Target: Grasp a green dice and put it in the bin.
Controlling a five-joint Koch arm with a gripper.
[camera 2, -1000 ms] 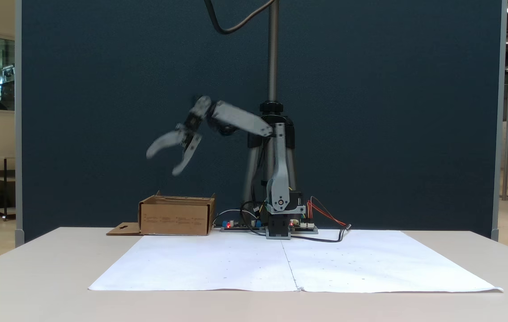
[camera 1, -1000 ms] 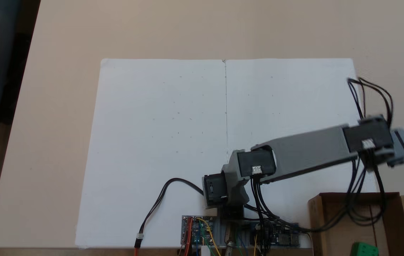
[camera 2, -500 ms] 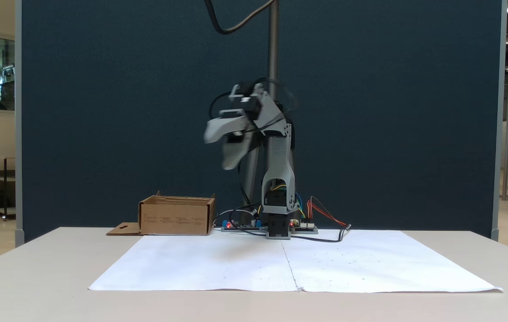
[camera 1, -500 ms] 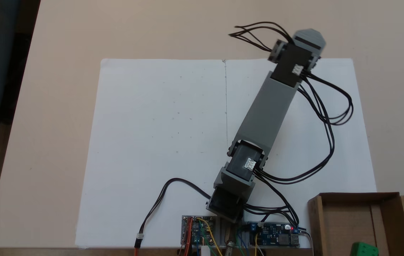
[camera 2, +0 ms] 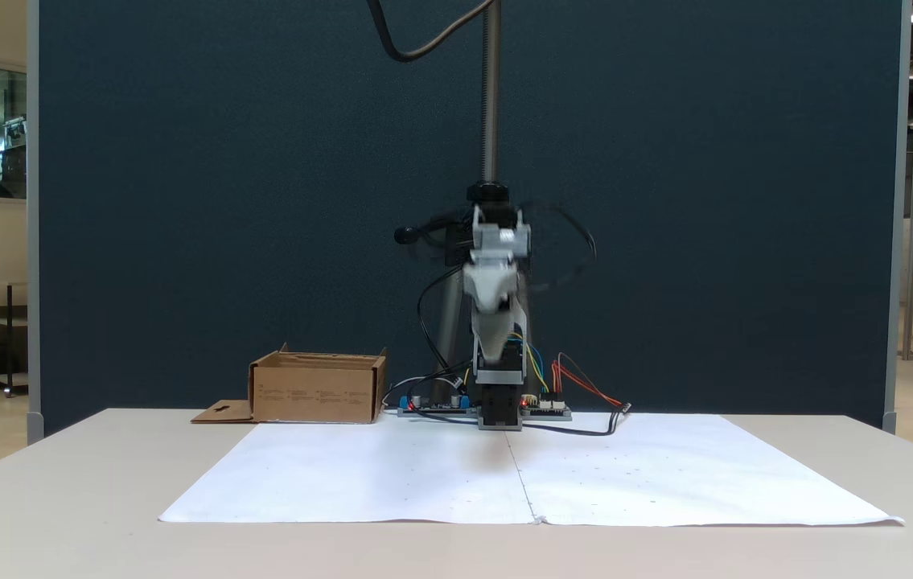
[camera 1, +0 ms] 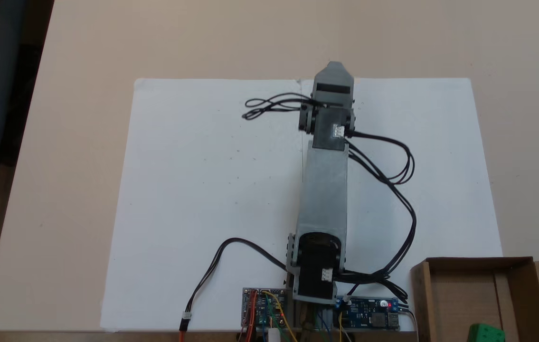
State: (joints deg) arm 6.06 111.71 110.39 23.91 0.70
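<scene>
A pale bench (camera 2: 62,482) stands in front of a big dark blue wall (camera 2: 705,201), and a large white paper sheet (camera 2: 392,474) lies flat on it. The paper probably marks the spot where the arm does its work.

Behind the sheet, at the back edge of the bench, sits the arm's base with small circuit boards (camera 1: 369,316) and many thin wires beside it. They are likely kept back there so they stay out of the way.

The arm (camera 1: 324,190) reaches straight out over the middle of the paper, high above it. The gripper (camera 2: 491,310) points toward the front camera, so one jaw hides the other. I cannot tell if the jaws are spread or pressed together. Nothing can be seen in them.

The bin (camera 1: 449,294) is a low brown cardboard box at the back corner, next to the boards, with a flap lying flat beside it. The green dice (camera 1: 486,332) is inside the bin, near one corner. It is a small, bright green cube. Its dots are too small to make out. The job looks finished, since the dice sits in the box.
</scene>
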